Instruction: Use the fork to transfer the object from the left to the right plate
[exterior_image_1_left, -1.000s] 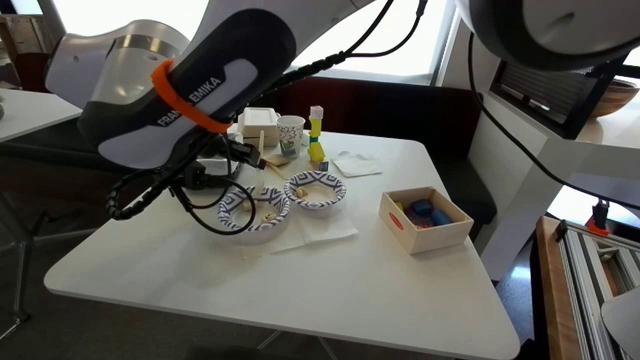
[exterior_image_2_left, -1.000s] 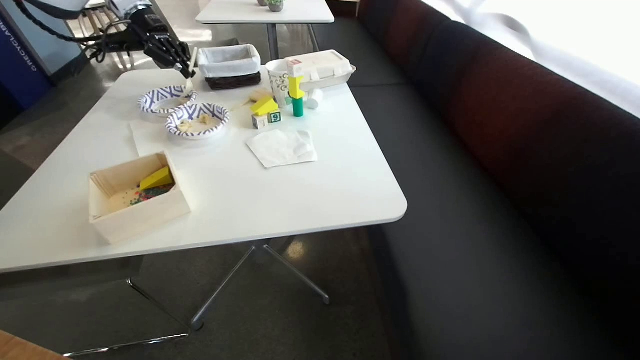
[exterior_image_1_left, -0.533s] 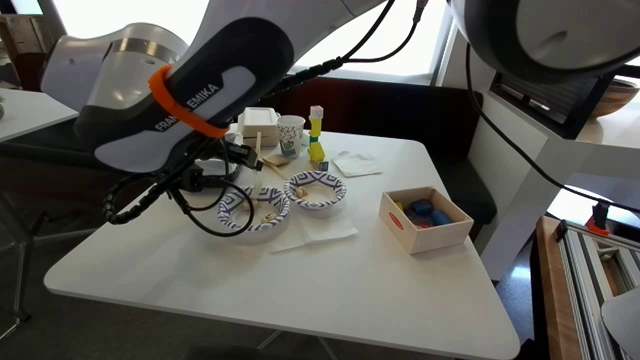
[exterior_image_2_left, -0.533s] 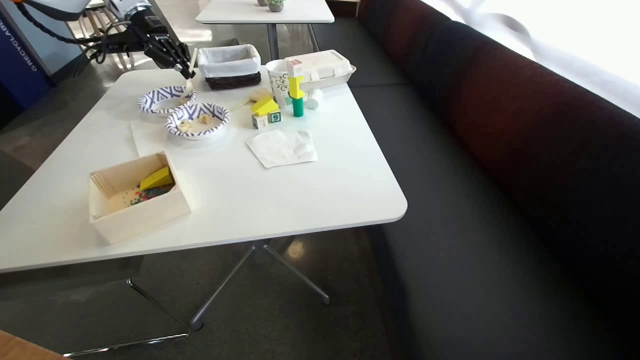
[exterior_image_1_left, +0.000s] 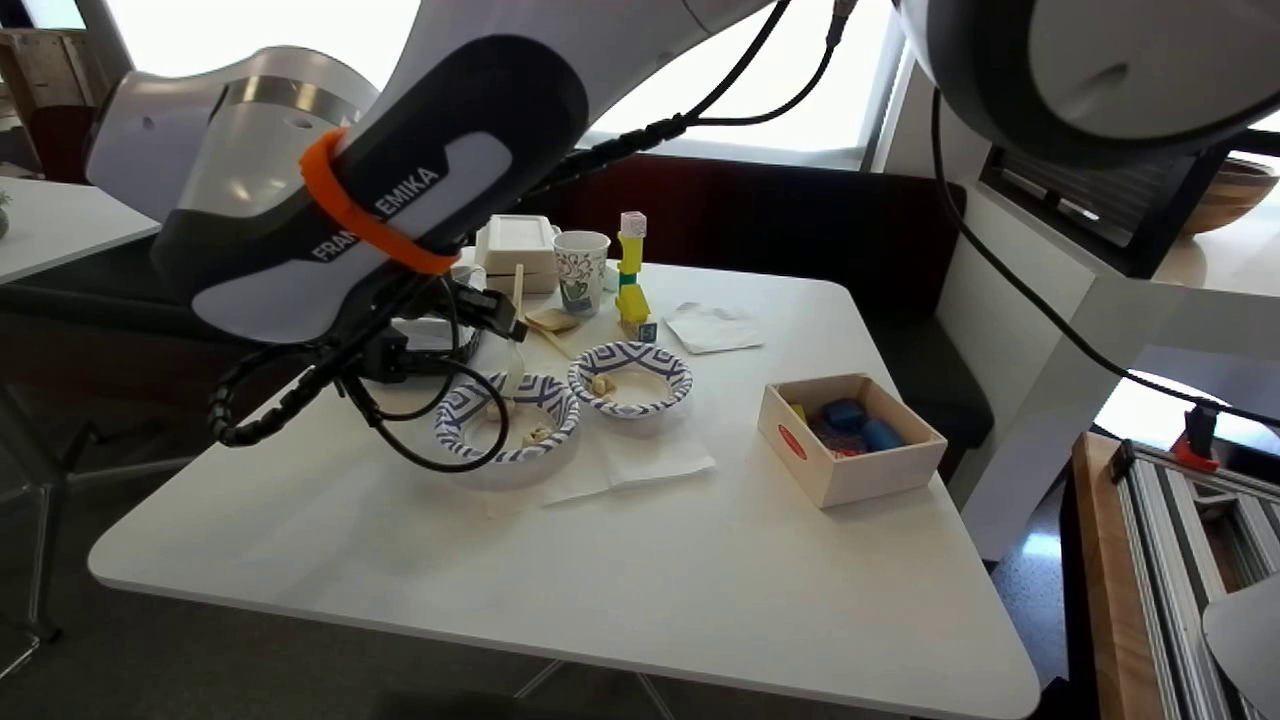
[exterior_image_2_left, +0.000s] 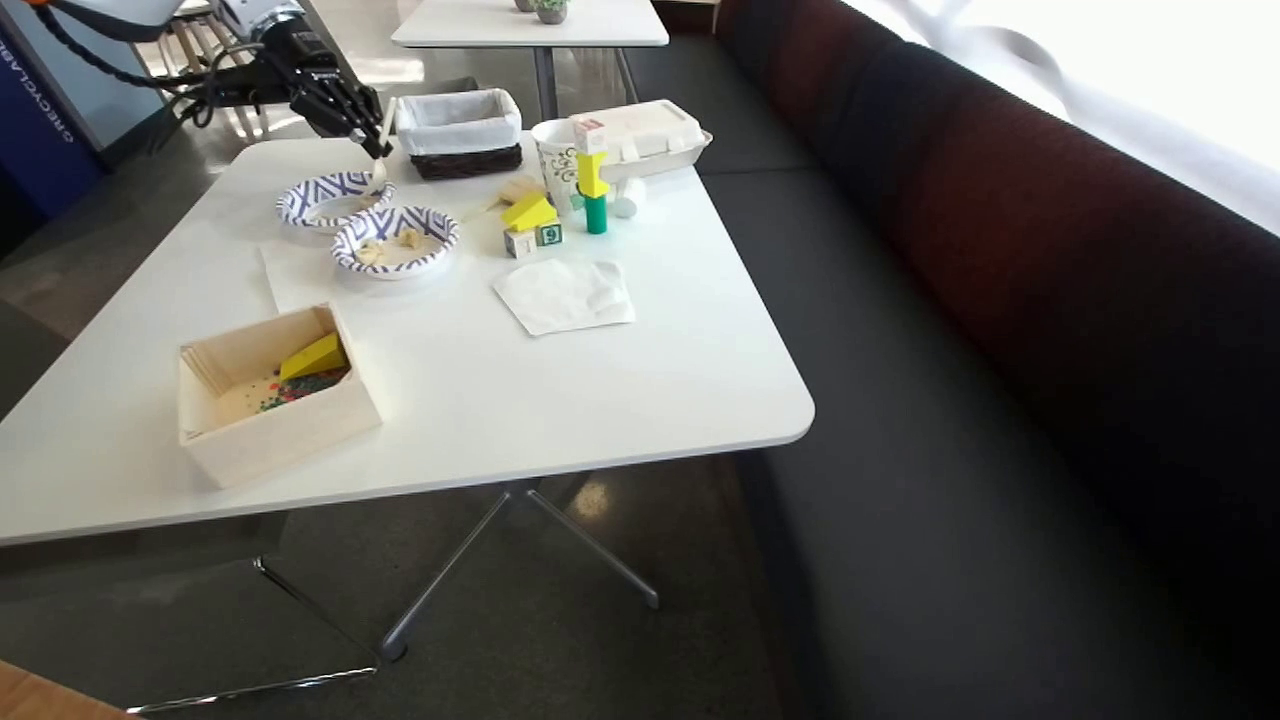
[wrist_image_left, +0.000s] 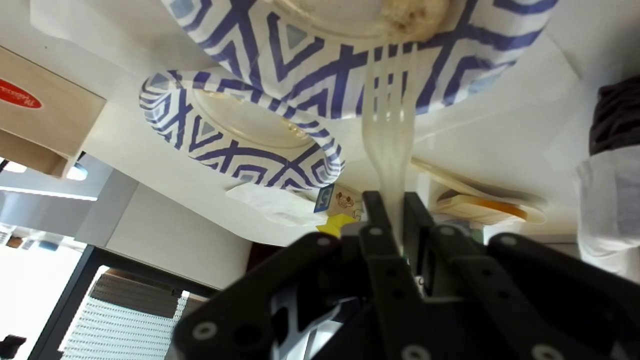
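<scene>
White tabletop (exterior_image_1_left: 650, 570) lies below; the hand (wrist_image_left: 395, 201) pinches the fork (wrist_image_left: 389, 135), tines over the left plate (exterior_image_1_left: 545, 385). Spearing its food piece (wrist_image_left: 412, 19) seems the current step, then lifting towards the right plate (exterior_image_1_left: 636, 409), between two and three o'clock from there in an exterior view. At the wrist view's twelve o'clock the piece is cut off; piercing is unclear.

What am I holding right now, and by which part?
The fork, by its handle: the gripper is shut partway along it, with the tines sticking out ahead.
</scene>
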